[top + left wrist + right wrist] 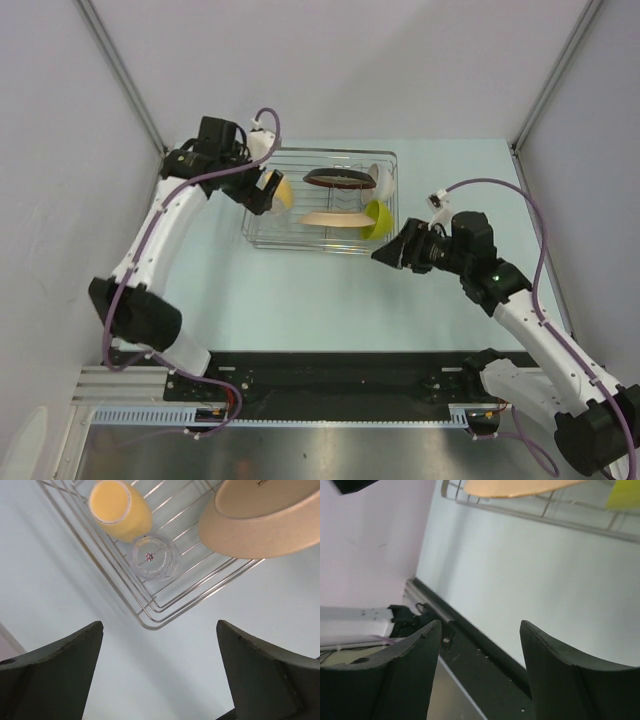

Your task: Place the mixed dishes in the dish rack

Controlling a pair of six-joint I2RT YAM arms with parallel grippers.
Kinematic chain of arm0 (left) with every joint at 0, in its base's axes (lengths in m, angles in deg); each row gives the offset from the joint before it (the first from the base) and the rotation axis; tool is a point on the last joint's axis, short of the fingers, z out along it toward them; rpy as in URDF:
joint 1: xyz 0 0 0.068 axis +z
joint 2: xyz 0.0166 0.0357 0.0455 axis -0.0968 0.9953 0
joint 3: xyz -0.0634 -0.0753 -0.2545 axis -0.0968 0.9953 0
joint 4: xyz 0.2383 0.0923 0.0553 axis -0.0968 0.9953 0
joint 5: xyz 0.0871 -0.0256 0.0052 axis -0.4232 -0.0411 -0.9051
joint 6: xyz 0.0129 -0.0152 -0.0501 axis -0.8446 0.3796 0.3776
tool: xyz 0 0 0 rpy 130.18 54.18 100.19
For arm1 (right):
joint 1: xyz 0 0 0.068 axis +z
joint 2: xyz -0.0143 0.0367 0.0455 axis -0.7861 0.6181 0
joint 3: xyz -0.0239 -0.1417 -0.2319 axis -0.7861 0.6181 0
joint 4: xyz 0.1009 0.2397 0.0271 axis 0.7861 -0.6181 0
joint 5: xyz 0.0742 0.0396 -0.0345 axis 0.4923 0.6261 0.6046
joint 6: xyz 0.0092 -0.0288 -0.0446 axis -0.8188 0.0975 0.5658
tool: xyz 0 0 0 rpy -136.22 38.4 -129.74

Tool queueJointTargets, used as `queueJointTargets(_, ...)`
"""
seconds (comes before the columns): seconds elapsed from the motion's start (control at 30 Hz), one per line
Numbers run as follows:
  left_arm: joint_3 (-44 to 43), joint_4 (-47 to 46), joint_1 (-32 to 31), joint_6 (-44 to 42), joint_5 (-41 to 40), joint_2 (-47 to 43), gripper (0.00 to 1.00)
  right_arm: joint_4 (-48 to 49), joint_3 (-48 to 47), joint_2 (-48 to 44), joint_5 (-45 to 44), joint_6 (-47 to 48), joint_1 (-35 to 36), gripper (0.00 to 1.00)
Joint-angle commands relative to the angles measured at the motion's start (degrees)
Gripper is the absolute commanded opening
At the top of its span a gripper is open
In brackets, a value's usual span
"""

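Toward the far side of the pale blue tabletop (pixel 250 290), a rectangular silver wire dish rack (pixel 322 151). Holds all six dishes. At its left end, a yellow mug (pixel 120 507), and just beside that, in the near left corner, a small clear glass (pixel 154 557); hard to tell whether mouth up or mouth down. Across the far middle, a dark red-rimmed beige plate (pixel 335 179) standing on edge. Nearer, a beige patterned plate (pixel 335 218), also propped on edge between the wires. At the right end, a white bowl (pixel 381 180) on the far side and a lime-green bowl (pixel 377 218) on the near side, both tipped up on their rims. Over the rack's left end, close to the mug, the left gripper (pixel 262 195): dark fingers (pixel 60 670) spread wide, nothing between them, only bare table and the rack's corner ahead. Off the rack's near right corner, above the table, the right gripper (pixel 385 253): points toward the rack, fingers (pixel 560 670) likewise apart and gripping nothing, touching no dish.
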Motion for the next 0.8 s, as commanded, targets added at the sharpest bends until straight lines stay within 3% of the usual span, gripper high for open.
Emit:
queueJointTargets(0.0,3.7,0.0,1.1,1.5,0.6,-11.4,1.0,-11.1,-9.6,0.1,-17.3,9.5,0.2,0.99)
queueJointTargets(0.17,16.6,-7.3,1.5,8.2,2.6,-24.3,1.0,-14.5,-15.4,3.4,-26.4,12.2,6.2,1.0)
queueJointTargets(0.3,28.8,-13.1,1.6,11.4,3.2,-35.1,1.0,-16.0,-19.6,6.5,-28.1,13.3,8.9,1.0)
queueJointTargets(0.53,34.3,-14.9,3.0,13.6,2.8,-39.2,1.0,-18.2,-22.7,8.3,-30.6,14.8,10.7,1.0)
queueJointTargets(0.77,33.1,-17.1,3.2,14.5,3.3,-38.8,1.0,-20.2,-25.8,10.8,-34.4,15.6,12.8,1.0)
